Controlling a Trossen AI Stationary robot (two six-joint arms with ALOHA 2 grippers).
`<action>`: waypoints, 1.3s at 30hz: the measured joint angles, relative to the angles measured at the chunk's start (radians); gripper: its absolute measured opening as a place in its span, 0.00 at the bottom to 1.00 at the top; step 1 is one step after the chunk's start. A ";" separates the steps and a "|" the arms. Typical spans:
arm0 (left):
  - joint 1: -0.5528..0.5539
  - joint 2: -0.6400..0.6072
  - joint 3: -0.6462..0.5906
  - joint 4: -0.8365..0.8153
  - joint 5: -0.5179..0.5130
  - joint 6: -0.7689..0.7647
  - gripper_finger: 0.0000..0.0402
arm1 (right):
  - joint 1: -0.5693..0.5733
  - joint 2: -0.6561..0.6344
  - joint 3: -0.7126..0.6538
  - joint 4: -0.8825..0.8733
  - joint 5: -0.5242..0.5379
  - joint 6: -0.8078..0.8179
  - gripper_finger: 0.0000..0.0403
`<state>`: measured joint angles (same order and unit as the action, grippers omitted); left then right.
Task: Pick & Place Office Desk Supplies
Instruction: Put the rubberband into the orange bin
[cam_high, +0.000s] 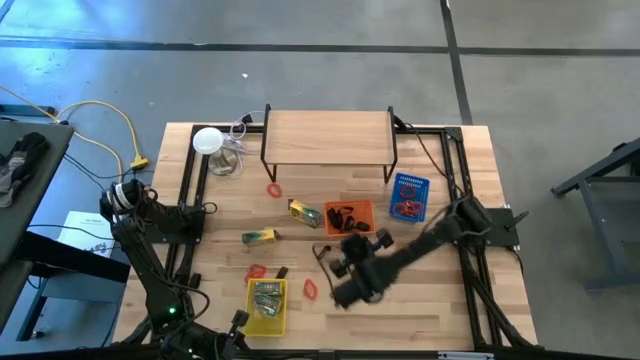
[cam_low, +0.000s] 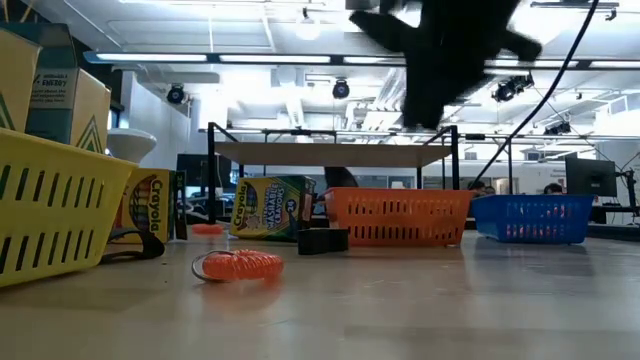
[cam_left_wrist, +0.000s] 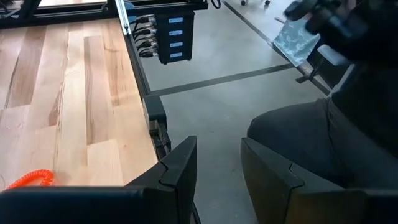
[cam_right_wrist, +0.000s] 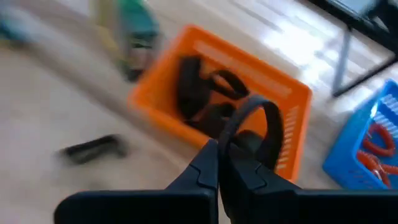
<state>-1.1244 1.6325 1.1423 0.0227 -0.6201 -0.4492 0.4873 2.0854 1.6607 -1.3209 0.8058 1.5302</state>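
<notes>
My right gripper (cam_right_wrist: 219, 163) hangs above the table's middle (cam_high: 348, 258), just on the near side of the orange basket (cam_right_wrist: 217, 93), and is shut on a black clip (cam_right_wrist: 252, 121). More black clips lie in that basket, and two lie on the table. Red bands (cam_low: 240, 265), (cam_high: 274, 189) and yellow-green packs (cam_high: 305, 212), (cam_high: 260, 236) lie loose on the wood. My left gripper (cam_left_wrist: 217, 168) waits open at the table's near left edge with nothing between its fingers. My right gripper pinches the black clip between its two fingertips, at the foot of its wire loop (cam_right_wrist: 227, 135). The loop arcs out beyond the fingertips. The fingers slant down toward the table's far side. The clip is lifted clear of the table, in front of the orange basket.
A yellow basket (cam_high: 266, 306) with packs stands near the front edge. A blue basket (cam_high: 409, 197) holds red bands. A wooden shelf on black legs (cam_high: 328, 138) stands at the back, with a white round disc (cam_high: 207, 140) to its left. A seated person's legs (cam_left_wrist: 311, 137) show beyond the table's edge.
</notes>
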 joint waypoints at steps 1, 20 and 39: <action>0.000 0.000 0.000 0.000 0.000 0.000 0.30 | -0.022 0.002 -0.015 0.001 -0.012 0.004 0.01; 0.000 0.000 0.000 0.000 -0.004 -0.001 0.30 | -0.108 0.001 -0.109 0.167 -0.015 -0.163 0.22; 0.000 0.000 0.000 -0.002 -0.003 -0.004 0.30 | -0.019 -0.020 -0.108 0.528 -0.002 -0.748 0.40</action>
<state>-1.1244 1.6325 1.1423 0.0211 -0.6231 -0.4534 0.4681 2.0659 1.5528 -0.7930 0.8037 0.7827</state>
